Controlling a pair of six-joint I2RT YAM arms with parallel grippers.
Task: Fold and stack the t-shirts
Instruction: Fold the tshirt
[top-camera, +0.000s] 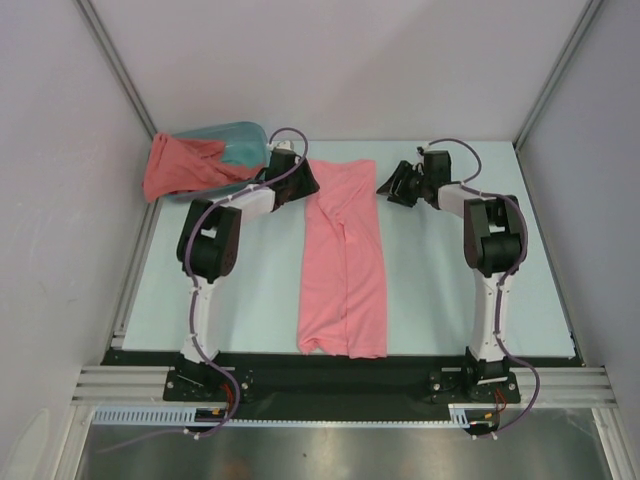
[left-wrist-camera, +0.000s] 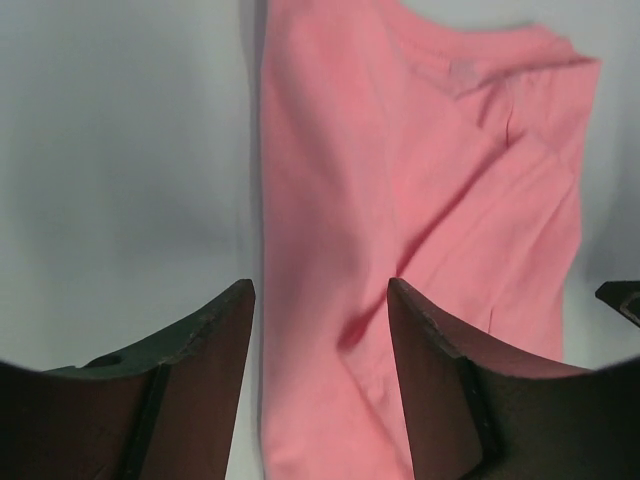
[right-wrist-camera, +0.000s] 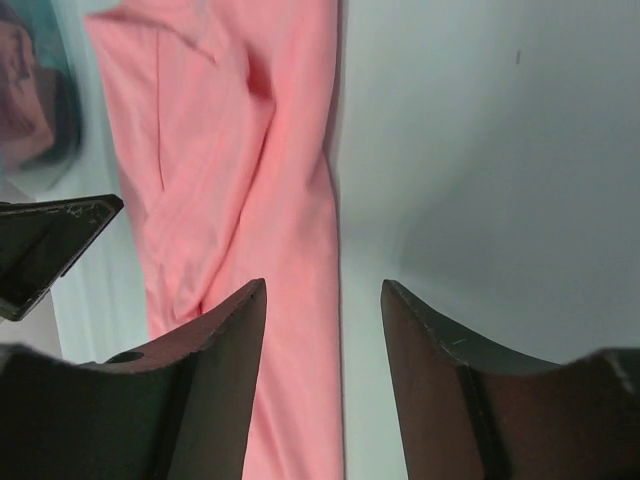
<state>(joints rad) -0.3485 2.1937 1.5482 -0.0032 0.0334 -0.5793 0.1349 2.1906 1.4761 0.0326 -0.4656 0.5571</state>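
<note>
Top external: left pincer, right pincer unclenched, apparently empty, beside pink t-shirt

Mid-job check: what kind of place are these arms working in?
Probably a lab test cell, not a home: plain white walls on aluminium framing, the left arm and right arm bolted to a base rail, and a pale table holding a pink t-shirt and a tub.
</note>
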